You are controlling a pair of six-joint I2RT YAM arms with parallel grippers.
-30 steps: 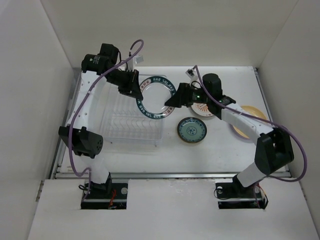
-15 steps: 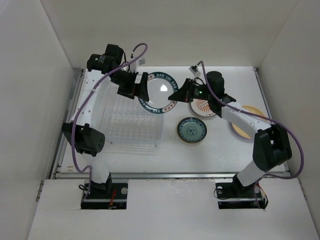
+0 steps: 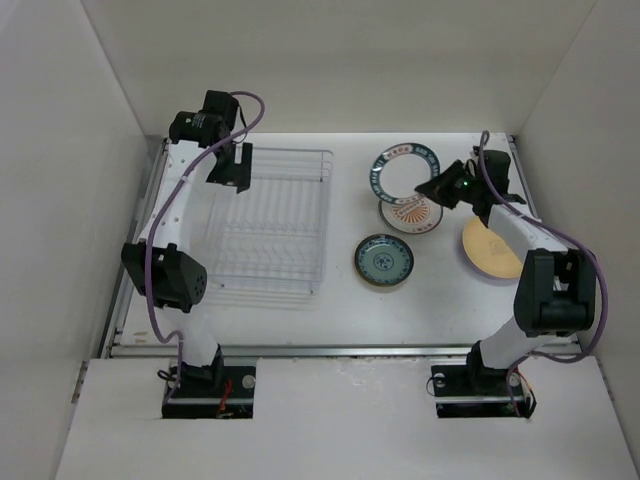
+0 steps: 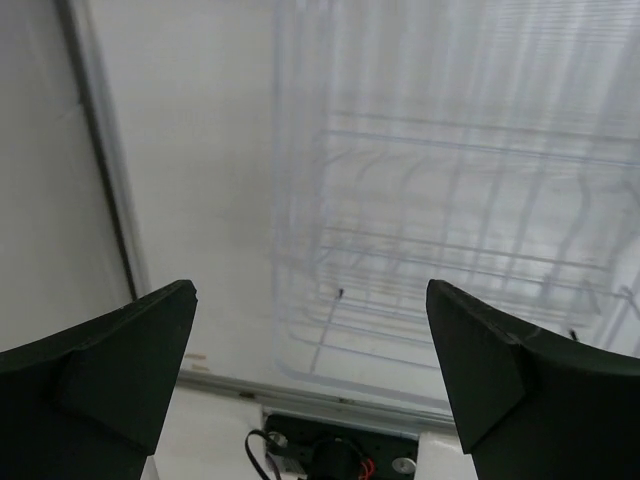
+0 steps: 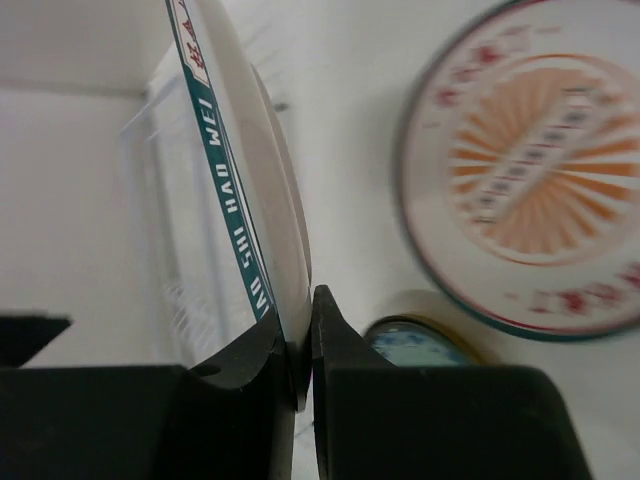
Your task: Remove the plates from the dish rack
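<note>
Left gripper [image 4: 310,288] held open, looking onto a wire rack [image 4: 450,250].
Two dark fingers [image 4: 120,365] fill the lower corners, spread wide apart. Between and beyond them, the pale rack takes up the middle and right of the view, its grid floor and raised sides growing blurry toward the top. A strip of white table [image 4: 190,150] lies left of the rack, edged by a dark-lined rail [image 4: 100,150], with a pale wall [image 4: 35,150] past it. At the bottom edge sits a dark base [image 4: 340,455] with a black cable [image 4: 262,445].
</note>
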